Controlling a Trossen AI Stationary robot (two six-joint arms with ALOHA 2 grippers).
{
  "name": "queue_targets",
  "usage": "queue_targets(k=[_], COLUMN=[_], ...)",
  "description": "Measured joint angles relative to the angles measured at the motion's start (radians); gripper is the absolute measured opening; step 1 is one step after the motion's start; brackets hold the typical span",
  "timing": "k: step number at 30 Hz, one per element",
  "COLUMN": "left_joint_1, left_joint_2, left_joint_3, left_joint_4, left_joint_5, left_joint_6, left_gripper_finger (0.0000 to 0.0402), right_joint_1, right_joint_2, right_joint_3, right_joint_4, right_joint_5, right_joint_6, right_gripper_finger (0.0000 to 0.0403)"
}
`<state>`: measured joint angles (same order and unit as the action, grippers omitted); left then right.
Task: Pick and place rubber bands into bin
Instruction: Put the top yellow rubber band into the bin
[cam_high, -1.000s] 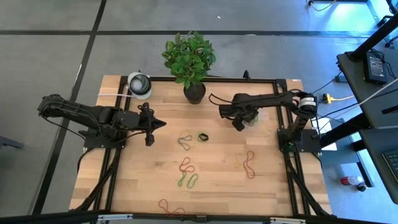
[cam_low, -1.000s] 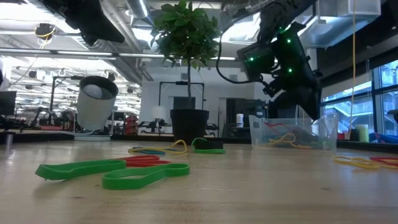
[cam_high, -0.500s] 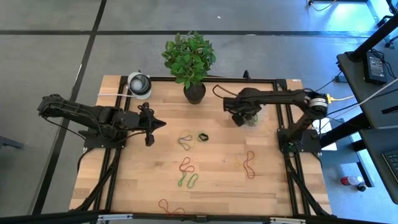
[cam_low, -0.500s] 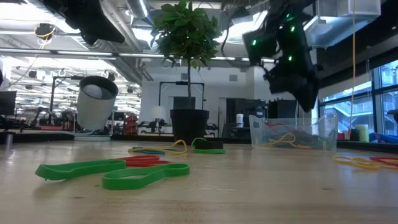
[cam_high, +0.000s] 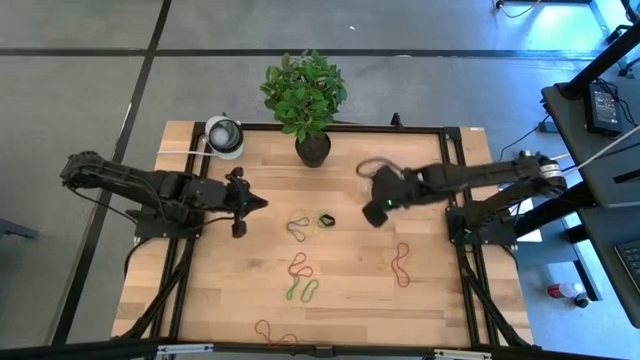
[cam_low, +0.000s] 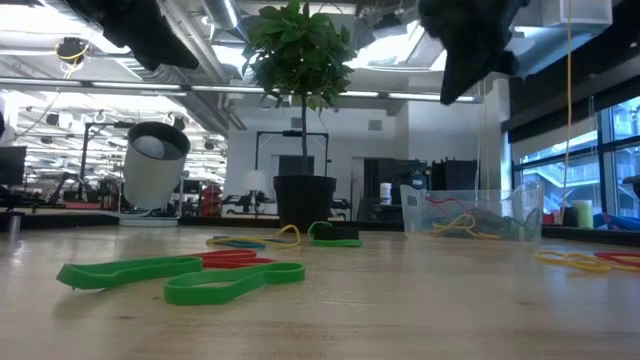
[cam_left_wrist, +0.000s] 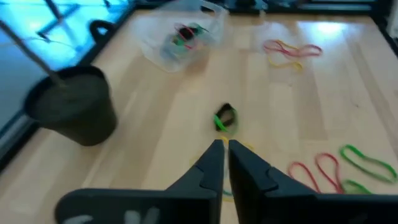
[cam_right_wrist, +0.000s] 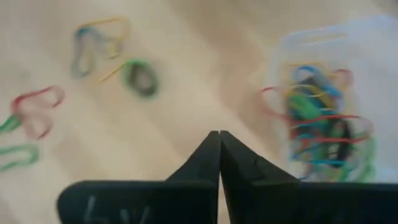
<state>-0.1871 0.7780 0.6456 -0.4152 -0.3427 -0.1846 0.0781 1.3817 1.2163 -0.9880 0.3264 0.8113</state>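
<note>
Your rubber bands (cam_high: 302, 277) lie scattered over the worktop (cam_high: 220, 290): a red-and-green tangle near the centre, a yellow-and-grey loop beside a dark green one (cam_high: 326, 220) toward twelve o'clock of it, a red-and-yellow pair (cam_high: 400, 263) out at three o'clock, and a red one (cam_high: 272, 332) down at six by the front edge. More bands sit heaped in the bin (cam_right_wrist: 329, 124) — red, green, blue, yellow and black — which stands at about two o'clock from the centre, near the plant pot (cam_high: 312, 147).

Your right gripper (cam_high: 372, 214) hangs in the air just beside the bin, on its side toward the dark green band, jaws clenched together with nothing between them. Your left gripper (cam_high: 248, 203) waits at nine o'clock of the yellow-and-grey loop, above the wood — its jaws are all but closed and empty too. A round white-and-grey object (cam_high: 224, 135) stands at the far left corner.
</note>
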Motion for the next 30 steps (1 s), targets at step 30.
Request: queue_targets(k=[30], left_joint_1=[0.134], left_joint_2=[0.637], left_joint_3=[0.259], left_joint_4=[-0.026], left_joint_5=[0.027], left_joint_6=[-0.158], left_gripper_finger=[0.0131], right_joint_1=[0.607], right_joint_2=[-0.283], right_joint_3=[-0.675], right_joint_4=[0.577], right_joint_5=[-0.005], right_joint_6=[0.41], right_gripper_finger=[0.0002])
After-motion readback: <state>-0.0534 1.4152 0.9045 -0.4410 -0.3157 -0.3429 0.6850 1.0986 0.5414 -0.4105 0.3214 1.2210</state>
